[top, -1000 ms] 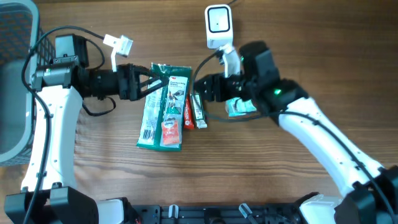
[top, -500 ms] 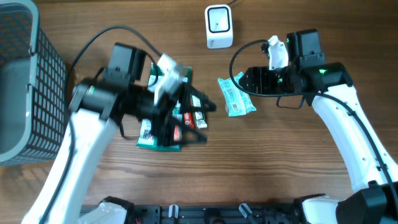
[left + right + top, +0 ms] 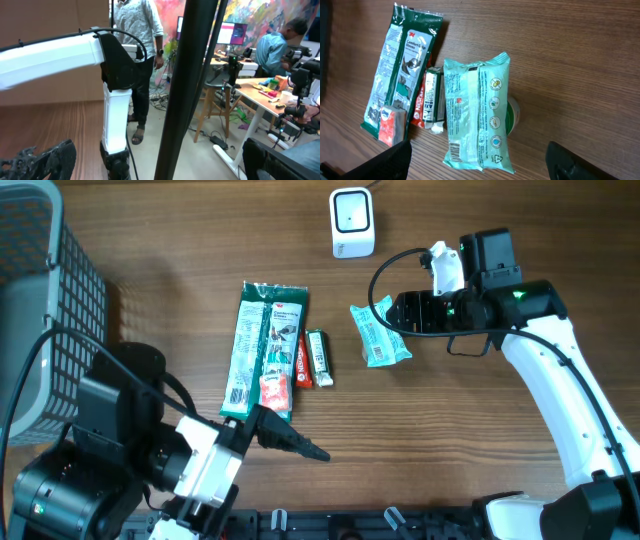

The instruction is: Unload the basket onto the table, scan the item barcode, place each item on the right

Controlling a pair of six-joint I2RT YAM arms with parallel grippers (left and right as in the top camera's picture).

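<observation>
Fingers (image 3: 379, 161) of right gripper (image 3: 392, 313) are standing spread around mint packet (image 3: 379, 335), left gripper (image 3: 292, 440) open high up, away from it; we are judging regrasp next, toward scanner (image 3: 351, 222).

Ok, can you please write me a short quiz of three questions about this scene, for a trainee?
1. True or false: the right pincer is shut on the mint pack.
2. On which side of the table does the basket stand? A) left B) right C) middle
3. Fill in: the sachets lie between the long green pack and the ____.
Key: 1 false; 2 A; 3 mint pack.
</observation>
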